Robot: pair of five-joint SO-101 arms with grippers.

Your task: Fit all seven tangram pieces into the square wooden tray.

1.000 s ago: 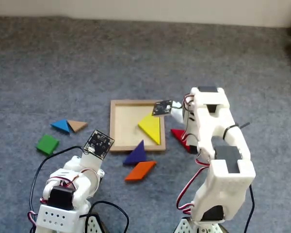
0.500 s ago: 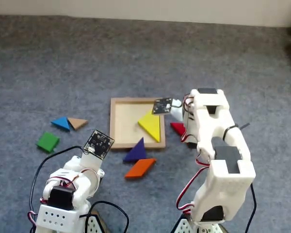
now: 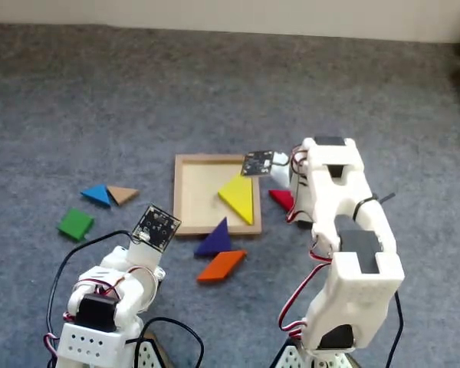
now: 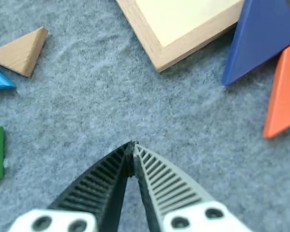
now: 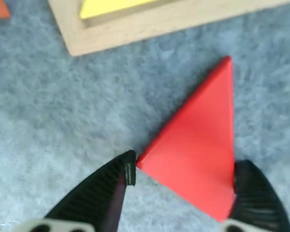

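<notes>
Tangram pieces are lying around the square wooden tray (image 3: 185, 192) on the grey carpet (image 3: 100, 100). The yellow triangle (image 3: 241, 198) is sitting inside the tray, toward the side nearest the right arm. The red triangle (image 5: 198, 154) is lying flat just outside that side, and the right hand (image 5: 186, 166) is closing its two fingers around it. The left hand (image 4: 134, 147) is hovering over bare carpet, fingers pressed together. A dark blue triangle (image 3: 215, 239) is overlapping the tray's near rim, with an orange parallelogram (image 3: 222, 267) just beside it. The light blue triangle (image 3: 96, 197), tan triangle (image 3: 123, 196) and green square (image 3: 76, 225) are lying apart from the tray on its far side from the red triangle.

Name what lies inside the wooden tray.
One yellow triangle lies inside the tray, by its right wall; the rest is bare. The right arm covers its far right corner.
</notes>
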